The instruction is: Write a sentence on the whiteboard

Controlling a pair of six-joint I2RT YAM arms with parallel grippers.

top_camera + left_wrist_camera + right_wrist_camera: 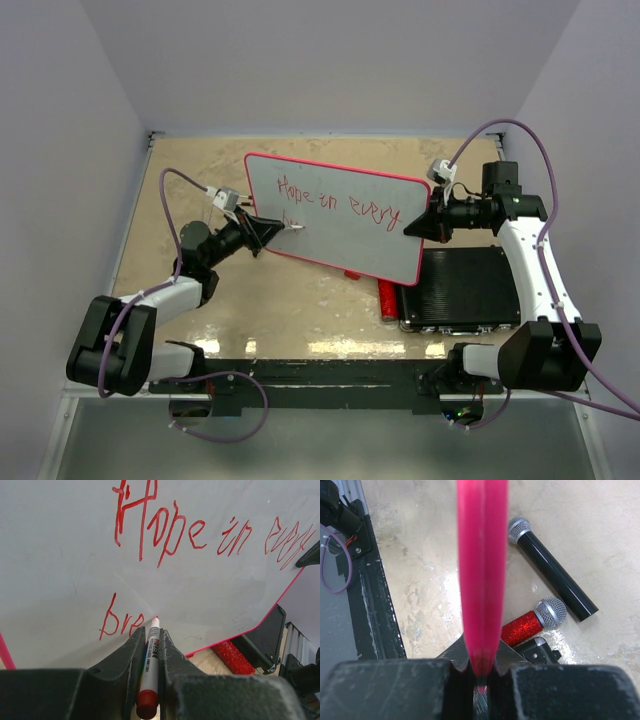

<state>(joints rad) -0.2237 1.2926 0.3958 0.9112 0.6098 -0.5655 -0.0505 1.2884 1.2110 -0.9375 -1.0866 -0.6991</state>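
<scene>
The whiteboard (345, 225), white with a thin red frame, is held tilted above the table. My right gripper (425, 222) is shut on its right edge; in the right wrist view the red frame (482, 570) runs edge-on out of my right gripper (482, 666). My left gripper (285, 230) is shut on a white marker with a red end (149, 670), its tip touching the whiteboard (65, 555). The sentence (165, 527) reads "Hope in every" in red, with "bre" (120, 622) below it, just left of the tip. My left gripper (150, 632) clamps the marker barrel.
A black ribbed case (462, 288) lies under the board's right corner. A red glitter microphone (530, 625) and a black microphone (552, 575) lie on the beige table (280, 300) below the board. Walls close in on three sides.
</scene>
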